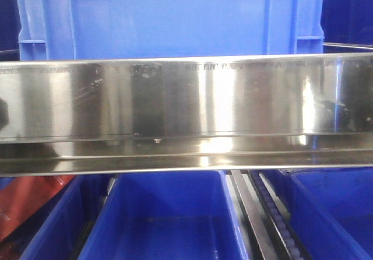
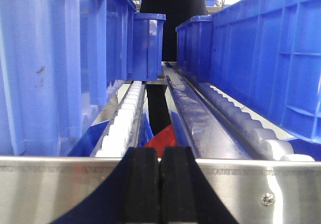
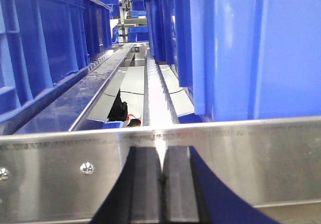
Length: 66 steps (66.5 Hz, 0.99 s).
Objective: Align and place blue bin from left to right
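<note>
A: Where is the blue bin [image 1: 169, 18]?

B: On the rack, right behind the steel front rail [image 1: 186, 114], roughly mid-span. The left wrist view shows it as the wall [image 2: 281, 58] on one side of a roller lane, the right wrist view as the wall [image 3: 261, 48] close by.

A: And the grippers?

B: The left gripper [image 2: 160, 184] and the right gripper [image 3: 161, 184] each sit low before the rail, pads pressed together, holding nothing.

A: What could go wrong?

B: With closed pads they can only push. I'd guess an uneven shove would skew the bin against the roller track [image 2: 123, 118] or jam it into the neighbouring bin [image 2: 60, 58].

A: Anything unclear?

B: The bin's top rim is cut off, its base hides behind the rail, and the free space alongside can't be judged.
</note>
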### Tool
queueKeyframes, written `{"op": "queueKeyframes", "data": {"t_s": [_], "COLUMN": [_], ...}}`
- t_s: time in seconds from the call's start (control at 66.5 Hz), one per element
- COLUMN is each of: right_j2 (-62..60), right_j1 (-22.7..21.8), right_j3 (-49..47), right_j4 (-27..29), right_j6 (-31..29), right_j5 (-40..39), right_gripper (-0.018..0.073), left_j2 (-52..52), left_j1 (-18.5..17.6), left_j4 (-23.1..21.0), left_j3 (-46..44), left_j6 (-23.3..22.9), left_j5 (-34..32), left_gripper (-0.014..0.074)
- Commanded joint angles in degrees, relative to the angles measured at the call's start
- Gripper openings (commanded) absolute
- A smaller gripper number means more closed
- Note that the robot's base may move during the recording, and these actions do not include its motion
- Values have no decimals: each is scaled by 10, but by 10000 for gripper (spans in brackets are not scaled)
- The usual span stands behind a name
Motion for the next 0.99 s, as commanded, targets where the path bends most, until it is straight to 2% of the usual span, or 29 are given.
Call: {"op": "queueKeyframes", "data": {"t_s": [0.0,0.977], "right_j2": [-2,-2], "right_j1": [-3,-3], "right_j3": [0,0], "right_j4": [-2,-2], "right_j6": [-4,-4], "right_j5": [-8,-8], "right_gripper": [-67,-67], "left_j2": [-3,-3], "left_j1": [2,2], "left_j4": [-4,-4], "left_j3": [-1,-1], "left_j6": [3,3], "left_j5": [-11,-11], "left_gripper": [-111,-111]}}
